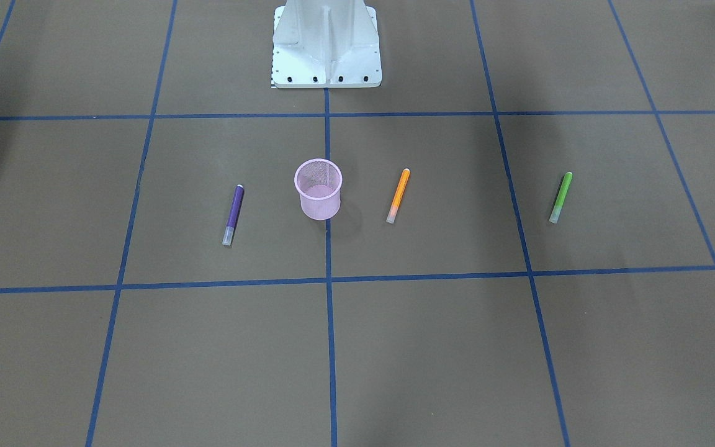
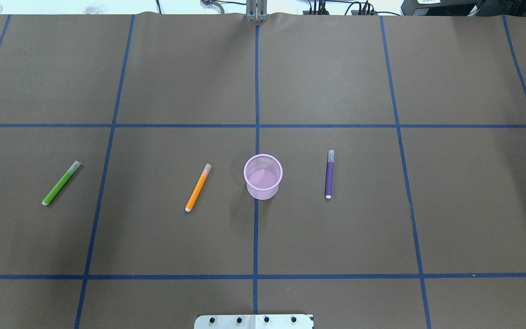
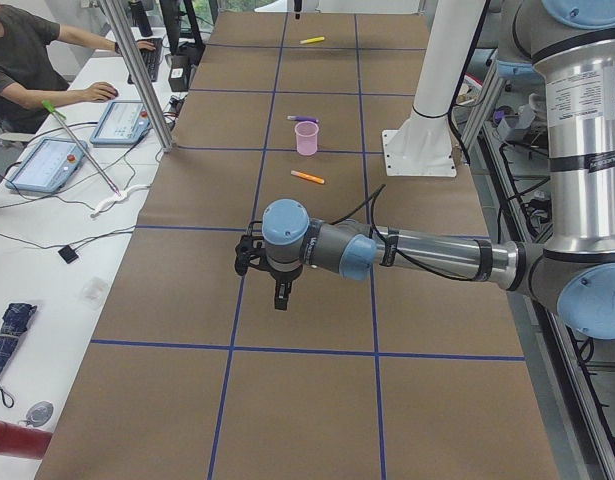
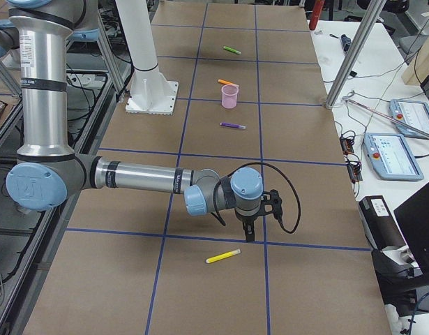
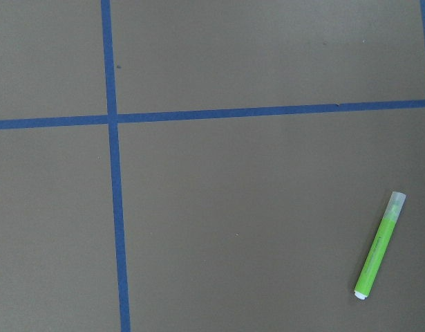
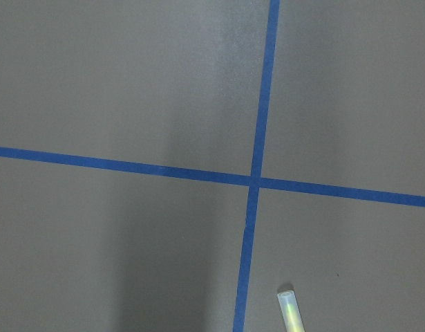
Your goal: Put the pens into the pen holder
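Note:
The pink mesh pen holder (image 1: 318,188) (image 2: 263,176) stands upright and empty at the table's middle. A purple pen (image 2: 329,173), an orange pen (image 2: 197,187) and a green pen (image 2: 61,183) lie flat on the table, apart from it. A yellow pen (image 4: 223,257) lies at the table's right end. My left gripper (image 3: 280,303) hovers above the table's left end; the green pen (image 5: 380,254) shows low right in its wrist view. My right gripper (image 4: 250,236) hovers just beyond the yellow pen (image 6: 290,312). I cannot tell whether either gripper is open or shut.
The robot's white base (image 1: 326,46) stands on the near side of the pen holder. Blue tape lines grid the brown table. An operators' bench with tablets (image 3: 47,165) and metal posts (image 3: 137,75) runs along the table's far side.

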